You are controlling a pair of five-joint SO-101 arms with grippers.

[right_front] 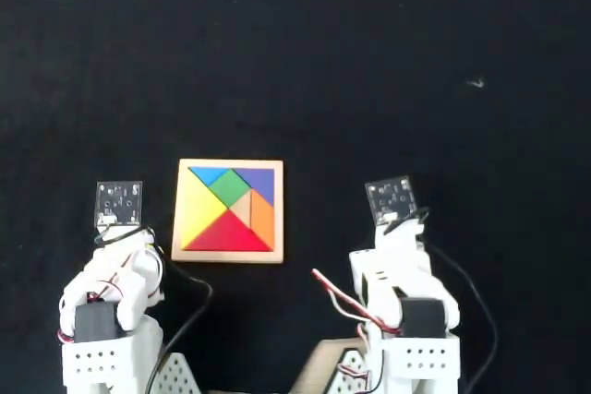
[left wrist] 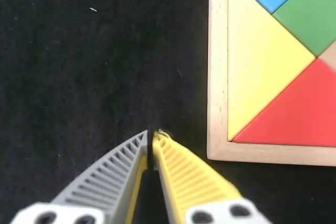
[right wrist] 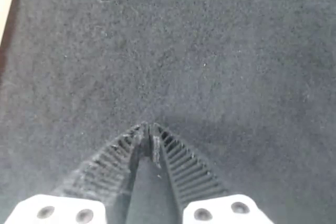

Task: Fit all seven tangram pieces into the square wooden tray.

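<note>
The square wooden tray [right_front: 229, 257] lies on the black table between the two arms, with coloured tangram pieces packed flat inside: a yellow triangle [right_front: 198, 210], a red triangle [right_front: 228, 232], a green square [right_front: 229, 187], blue, purple, orange and tan pieces. The left wrist view has the tray's corner [left wrist: 218, 150] with the yellow triangle [left wrist: 262, 72] and red triangle [left wrist: 299, 114]. My left gripper [left wrist: 152, 136] is shut and empty over bare cloth beside the tray. My right gripper [right wrist: 149, 127] is shut and empty over bare cloth on the tray's other side.
Both arms are folded back near the table's front edge, the left arm [right_front: 115, 288] and the right arm [right_front: 402, 292]. Black cloth covers the table [right_front: 416, 89]. Cables trail by the arm bases.
</note>
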